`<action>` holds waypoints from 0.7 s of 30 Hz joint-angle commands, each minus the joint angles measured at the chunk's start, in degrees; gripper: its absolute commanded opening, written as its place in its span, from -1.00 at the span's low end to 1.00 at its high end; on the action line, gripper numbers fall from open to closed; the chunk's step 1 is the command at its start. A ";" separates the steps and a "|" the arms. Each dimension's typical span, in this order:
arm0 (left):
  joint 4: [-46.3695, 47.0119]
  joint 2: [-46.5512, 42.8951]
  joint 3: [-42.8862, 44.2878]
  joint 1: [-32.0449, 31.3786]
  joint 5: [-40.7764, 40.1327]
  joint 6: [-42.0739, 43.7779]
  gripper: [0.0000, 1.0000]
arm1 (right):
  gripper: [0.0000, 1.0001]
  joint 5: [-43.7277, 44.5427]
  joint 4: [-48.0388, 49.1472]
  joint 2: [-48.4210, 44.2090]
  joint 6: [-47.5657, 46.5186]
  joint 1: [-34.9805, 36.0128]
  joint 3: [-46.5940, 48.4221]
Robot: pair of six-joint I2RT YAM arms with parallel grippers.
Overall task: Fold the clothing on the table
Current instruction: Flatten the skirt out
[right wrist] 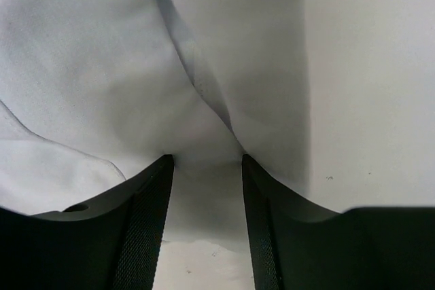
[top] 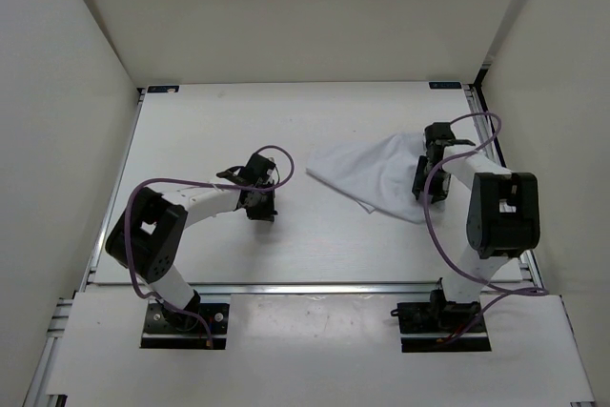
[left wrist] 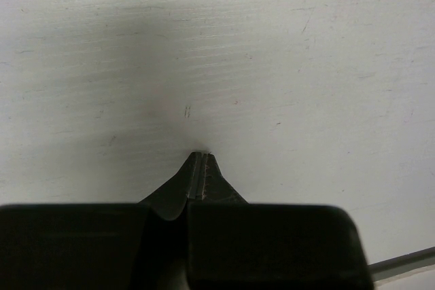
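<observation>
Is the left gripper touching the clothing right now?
Apart. The top view shows bare table between the left gripper and the clothing; its wrist view shows only table.

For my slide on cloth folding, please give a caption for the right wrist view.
Open right gripper at the edge of the wrinkled white clothing on the table.

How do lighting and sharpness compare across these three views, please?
Top external: even, diffuse light, sharp, with only faint shadows on the table. Left wrist: a broad soft shadow darkens the table around the shut left gripper. Right wrist: the clothing is dimly lit, with a grey shadow along its fold, while the open right gripper looks nearly black.
</observation>
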 commanded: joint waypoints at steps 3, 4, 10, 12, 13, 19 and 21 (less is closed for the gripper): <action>-1.02 -1.56 -1.17 -0.66 0.35 -0.18 -1.00 | -0.18 -6.53 5.84 -2.72 -2.91 -3.24 -1.13; -1.37 -1.30 -1.00 -0.67 0.61 -0.26 -1.00 | -0.60 -8.36 6.11 -2.63 -2.91 -3.42 -1.30; -1.37 -1.64 -1.61 -0.06 0.34 -0.61 -1.00 | -1.00 -19.00 6.64 -1.49 -2.82 1.57 -2.45; -1.46 -1.65 -1.61 0.39 0.43 -0.62 -1.00 | -1.00 -22.42 6.02 -0.35 -1.07 5.69 -1.14; -1.72 -2.17 -1.70 0.82 0.00 -0.70 -1.00 | -1.00 -23.40 5.85 0.53 -0.46 8.59 -0.96; -3.39 -5.60 -0.38 6.35 0.60 0.08 -1.00 | -1.00 -39.74 6.64 5.54 2.80 22.92 5.89; -3.83 -7.70 0.32 8.29 1.31 -0.09 -1.00 | -1.00 -50.86 10.30 5.72 3.15 25.31 7.48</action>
